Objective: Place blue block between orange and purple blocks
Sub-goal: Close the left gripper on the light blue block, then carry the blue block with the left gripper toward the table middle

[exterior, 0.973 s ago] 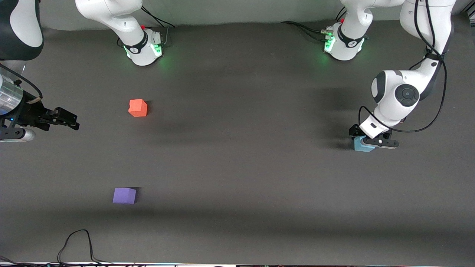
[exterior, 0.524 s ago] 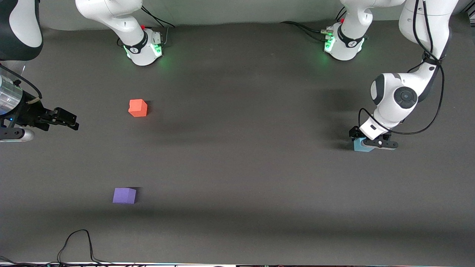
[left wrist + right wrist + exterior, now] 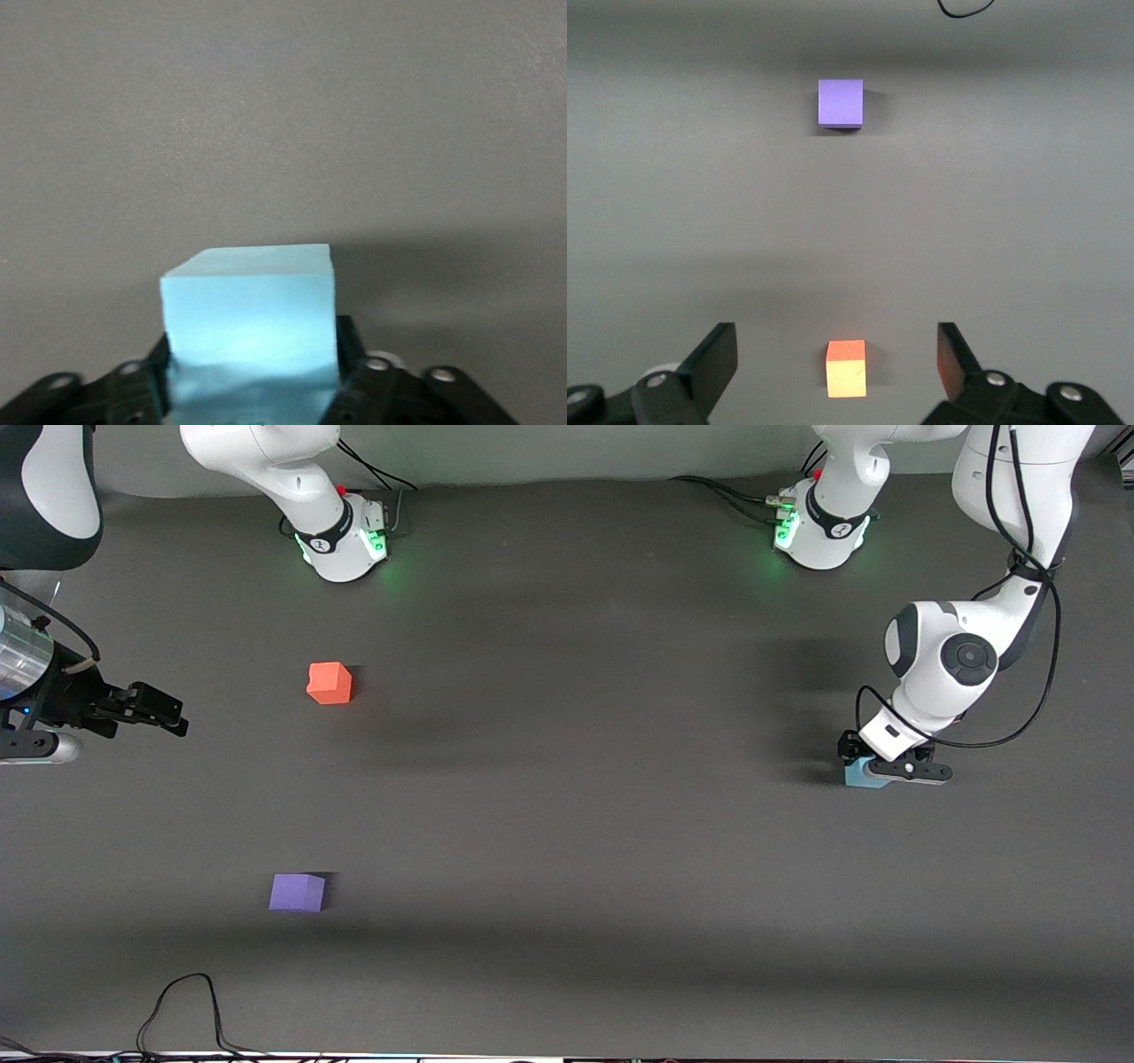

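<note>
The blue block (image 3: pixel 856 775) sits on the dark table at the left arm's end. My left gripper (image 3: pixel 873 767) is down around it, fingers closing on its two sides; in the left wrist view the block (image 3: pixel 252 301) fills the gap of the gripper (image 3: pixel 252 354). The orange block (image 3: pixel 330 683) and the purple block (image 3: pixel 298 892) stand apart toward the right arm's end, purple nearer the front camera. My right gripper (image 3: pixel 174 716) waits open and empty high above the table. The right wrist view shows its gripper (image 3: pixel 834 336), the orange block (image 3: pixel 846 368) and the purple block (image 3: pixel 840 103).
A black cable (image 3: pixel 182 1005) loops on the table at the front edge, near the purple block. The two arm bases (image 3: pixel 345 540) (image 3: pixel 819 531) stand along the back edge. Bare dark mat (image 3: pixel 576 779) lies between the blue block and the other two.
My left gripper has sunk slightly lower onto the blue block, which now shows less. The right arm and the orange and purple blocks have not moved.
</note>
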You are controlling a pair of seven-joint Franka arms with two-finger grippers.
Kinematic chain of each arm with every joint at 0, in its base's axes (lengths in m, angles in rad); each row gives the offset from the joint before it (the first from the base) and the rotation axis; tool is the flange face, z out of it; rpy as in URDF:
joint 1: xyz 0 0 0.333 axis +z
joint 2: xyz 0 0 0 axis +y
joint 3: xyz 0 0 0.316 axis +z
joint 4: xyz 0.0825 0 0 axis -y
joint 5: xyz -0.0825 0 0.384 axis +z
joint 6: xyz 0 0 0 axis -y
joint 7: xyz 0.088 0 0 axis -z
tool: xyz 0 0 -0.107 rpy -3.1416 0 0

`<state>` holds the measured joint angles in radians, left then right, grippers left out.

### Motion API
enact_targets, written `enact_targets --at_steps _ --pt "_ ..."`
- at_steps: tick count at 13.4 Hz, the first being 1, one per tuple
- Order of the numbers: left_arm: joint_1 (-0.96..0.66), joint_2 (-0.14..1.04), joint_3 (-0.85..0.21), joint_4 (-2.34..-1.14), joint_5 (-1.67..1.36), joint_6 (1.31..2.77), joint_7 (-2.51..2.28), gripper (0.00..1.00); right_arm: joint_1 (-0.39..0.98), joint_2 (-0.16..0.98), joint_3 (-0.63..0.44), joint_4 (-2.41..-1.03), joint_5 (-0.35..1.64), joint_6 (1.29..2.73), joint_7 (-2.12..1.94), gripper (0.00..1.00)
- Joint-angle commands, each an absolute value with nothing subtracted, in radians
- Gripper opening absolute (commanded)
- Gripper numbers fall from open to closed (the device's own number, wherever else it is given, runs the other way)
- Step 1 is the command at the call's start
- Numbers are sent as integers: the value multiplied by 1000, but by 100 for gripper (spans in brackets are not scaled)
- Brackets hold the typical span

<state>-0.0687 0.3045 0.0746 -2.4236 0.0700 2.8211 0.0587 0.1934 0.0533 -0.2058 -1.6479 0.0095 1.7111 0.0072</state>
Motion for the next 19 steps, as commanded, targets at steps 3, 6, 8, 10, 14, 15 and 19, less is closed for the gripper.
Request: enact_targets --at_steps 3,6,8,10,14,15,19 --pt "-64 290 74 -2395 69 2794 26 29 198 57 -210 -1634 9 1697 2 100" --pt "-66 194 72 -2280 66 2506 -14 29 195 57 -210 -1634 9 1697 0 100" --pt "-80 134 64 -2157 58 2246 -55 29 195 58 -210 -1634 9 1697 -8 100" --pt "-97 106 39 -2061 22 2049 -66 29 195 58 -210 -1634 9 1697 -12 100" --pt "-187 100 -116 -1932 5 1913 -393 29 195 60 -210 -1634 9 1697 -12 100" --pt "-221 115 -156 -1910 3 1922 -488 29 195 60 -210 -1634 9 1697 -12 100" --pt "-443 282 -206 -1705 12 1939 -829 29 195 60 -210 -1634 9 1695 -12 100"
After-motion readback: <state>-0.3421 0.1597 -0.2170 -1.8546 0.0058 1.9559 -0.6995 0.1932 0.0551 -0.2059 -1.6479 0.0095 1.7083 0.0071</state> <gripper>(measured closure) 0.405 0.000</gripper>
